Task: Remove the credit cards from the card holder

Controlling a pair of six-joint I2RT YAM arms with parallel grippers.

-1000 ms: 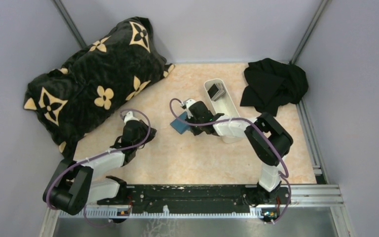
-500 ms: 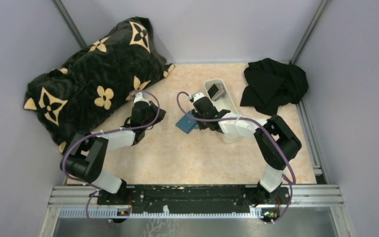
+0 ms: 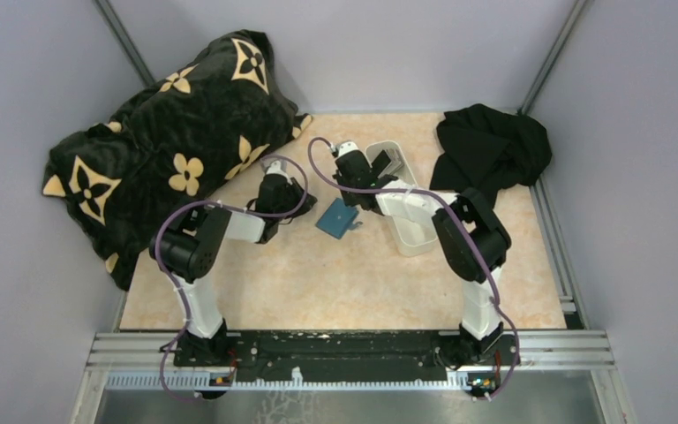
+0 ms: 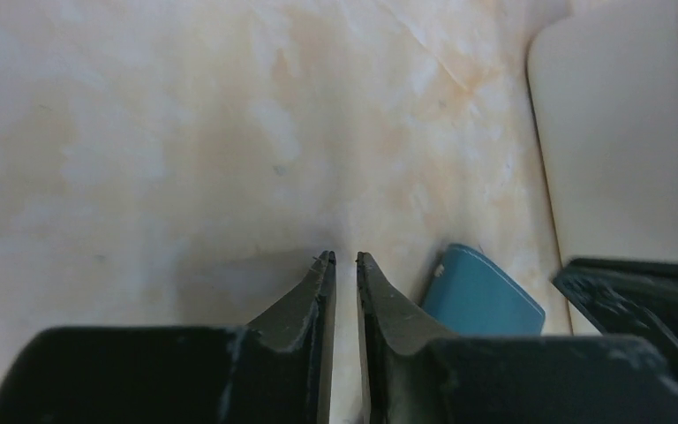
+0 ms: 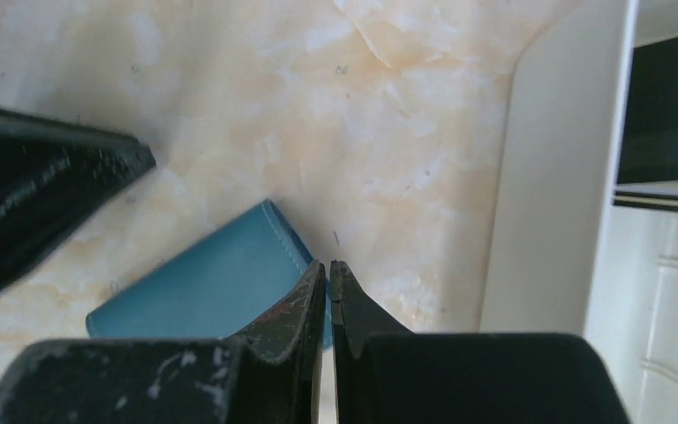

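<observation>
Hovering shut w/ nothing btwn its fingers, the right tool [image 5: 325, 267] sits just over the holder's [image 5: 212, 287] edge, prob. poised to pin or flip it. Left tool [image 4: 344, 258], slightly open & empty, sits just beside the holder on the tabletop [image 3: 318, 274]. Cards [image 3: 389, 163] lie in the tray's [image 3: 417, 240] far end, so extraction looks mostly done. Whether any card is left inside: can't tell, since the holder lies folded & is part-hidden by the tool bodies.

Even, bright light; soft shadows; wrist views blurred up close.
</observation>
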